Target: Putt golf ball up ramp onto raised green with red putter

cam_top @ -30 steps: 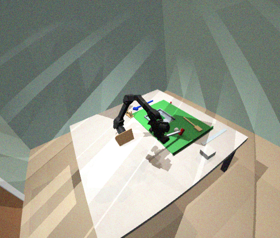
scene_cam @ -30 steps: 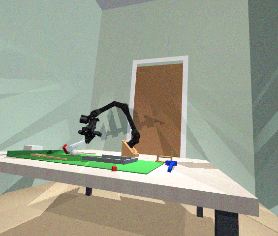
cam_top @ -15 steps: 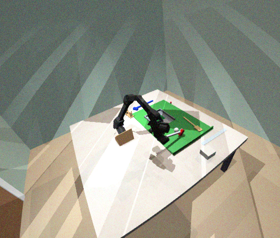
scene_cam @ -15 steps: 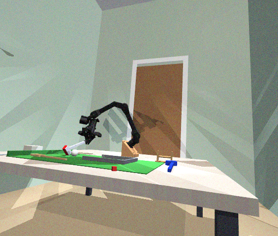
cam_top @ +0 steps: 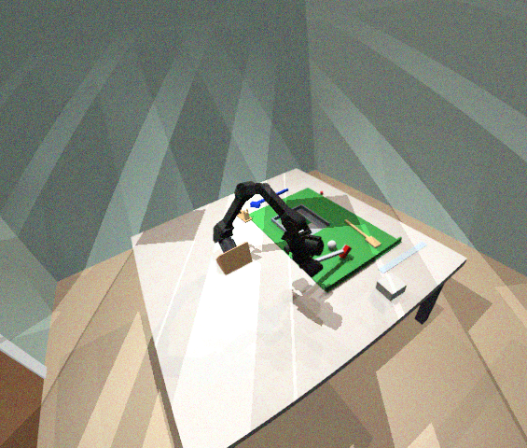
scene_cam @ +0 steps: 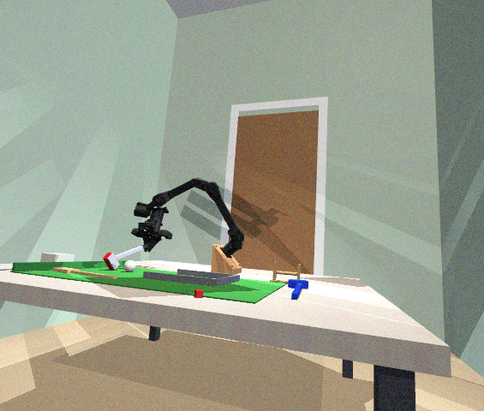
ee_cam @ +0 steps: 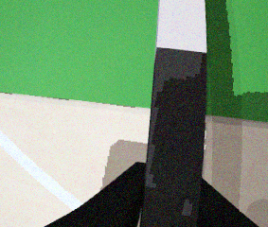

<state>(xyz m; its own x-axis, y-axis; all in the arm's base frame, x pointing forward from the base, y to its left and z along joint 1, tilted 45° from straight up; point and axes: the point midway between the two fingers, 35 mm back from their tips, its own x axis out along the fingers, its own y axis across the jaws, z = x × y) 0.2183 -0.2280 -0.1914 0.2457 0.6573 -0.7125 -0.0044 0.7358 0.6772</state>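
The hand (scene_cam: 147, 246) is gripping the red putter (scene_cam: 120, 257), its head sitting just beside the golf ball (scene_cam: 129, 265) on the green mat (scene_cam: 242, 293); the gray frame (scene_cam: 197, 277) is holding nothing visible.

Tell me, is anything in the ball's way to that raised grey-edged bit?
Nothing visible. The ball sits on the mat, with bare green between it and the grey-walled green. The wooden stick lies off to the other side. The pincer holds the putter right behind the ball.
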